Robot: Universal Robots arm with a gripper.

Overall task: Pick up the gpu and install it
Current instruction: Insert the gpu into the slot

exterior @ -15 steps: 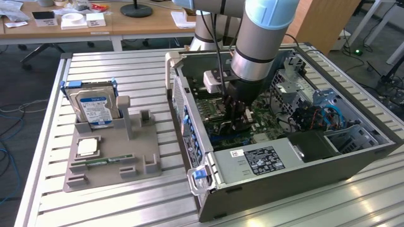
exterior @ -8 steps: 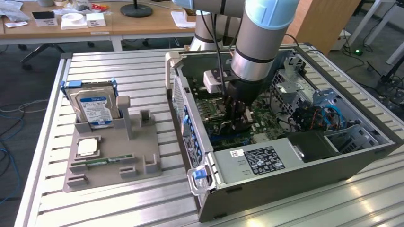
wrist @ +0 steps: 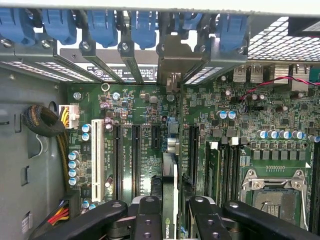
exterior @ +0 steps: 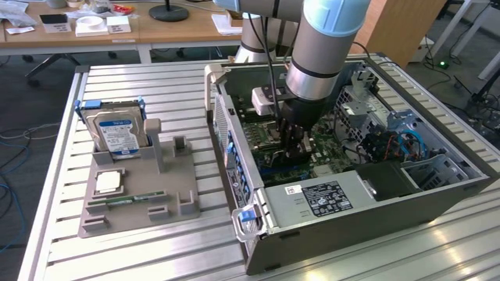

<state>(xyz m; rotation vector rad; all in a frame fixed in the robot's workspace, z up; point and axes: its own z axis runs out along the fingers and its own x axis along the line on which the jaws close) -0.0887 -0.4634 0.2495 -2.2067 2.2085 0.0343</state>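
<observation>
While the black gripper (wrist: 170, 220) reaches into the open grey computer case (exterior: 352, 216), it clasps the thin dark gpu card (wrist: 169, 195) edge-on between its fingers, just over the green motherboard (wrist: 150, 130); seating looks underway, demanding exact slot alignment.

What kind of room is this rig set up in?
Probably a lab or office workshop. The open computer case lies on a slatted metal workbench, beside a grey parts holder with a hard drive. Wooden desks with wheeled chairs stand behind, and cables trail over the floor.
</observation>
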